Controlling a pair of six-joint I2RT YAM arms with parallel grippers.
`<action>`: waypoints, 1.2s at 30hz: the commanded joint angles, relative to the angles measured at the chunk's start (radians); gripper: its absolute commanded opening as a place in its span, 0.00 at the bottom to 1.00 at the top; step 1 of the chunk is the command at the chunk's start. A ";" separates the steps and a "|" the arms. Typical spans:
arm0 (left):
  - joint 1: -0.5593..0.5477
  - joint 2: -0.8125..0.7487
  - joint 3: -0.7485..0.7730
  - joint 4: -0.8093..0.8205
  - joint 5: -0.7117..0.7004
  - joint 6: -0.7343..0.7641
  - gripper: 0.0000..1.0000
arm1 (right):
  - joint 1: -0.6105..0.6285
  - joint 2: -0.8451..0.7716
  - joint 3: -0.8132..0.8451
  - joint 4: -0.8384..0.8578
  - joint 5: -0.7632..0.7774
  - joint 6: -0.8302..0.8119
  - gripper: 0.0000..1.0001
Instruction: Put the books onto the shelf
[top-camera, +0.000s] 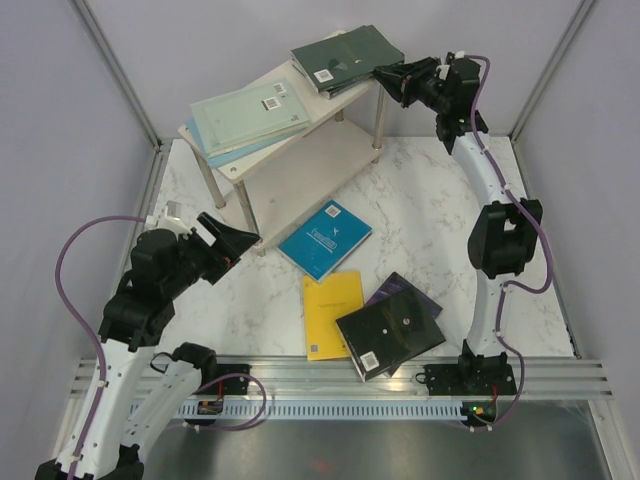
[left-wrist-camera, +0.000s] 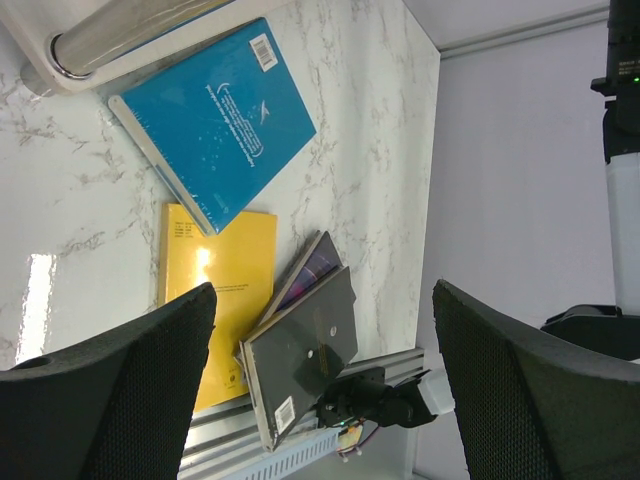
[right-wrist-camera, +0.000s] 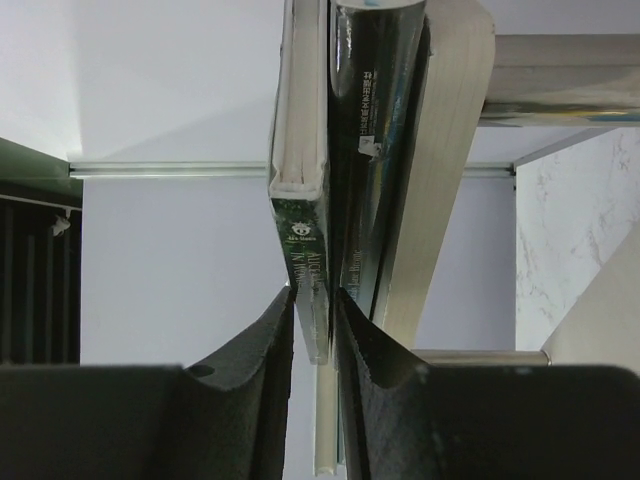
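The shelf (top-camera: 310, 165) stands at the back left. On its top board lie a pale green book (top-camera: 250, 108) over a light blue one (top-camera: 228, 152), and to the right a dark green book (top-camera: 348, 55) on top of another dark one. My right gripper (top-camera: 385, 78) is shut on the right edge of the dark green book (right-wrist-camera: 300, 240), its fingers (right-wrist-camera: 260, 350) pinching the spine. A teal-blue book (top-camera: 325, 238), a yellow one (top-camera: 332, 310), a black one (top-camera: 390, 335) and a purple one (top-camera: 400, 288) lie on the table. My left gripper (top-camera: 232, 245) hovers open and holds nothing.
The shelf's silver legs (top-camera: 245, 220) stand just beside my left gripper. In the left wrist view the blue book (left-wrist-camera: 215, 120), yellow book (left-wrist-camera: 225, 290) and black book (left-wrist-camera: 305, 340) lie below the open fingers. A metal rail (top-camera: 330, 375) runs along the table's near edge.
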 joint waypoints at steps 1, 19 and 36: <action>0.004 0.009 0.040 0.007 0.001 0.039 0.91 | 0.005 0.011 0.052 0.075 0.012 0.022 0.27; 0.004 -0.001 -0.013 -0.001 0.057 0.052 0.93 | -0.098 -0.352 -0.484 0.382 -0.045 -0.013 0.91; -0.001 0.044 -0.138 0.027 0.104 0.070 0.92 | 0.088 -0.783 -1.388 -0.017 0.098 -0.447 0.98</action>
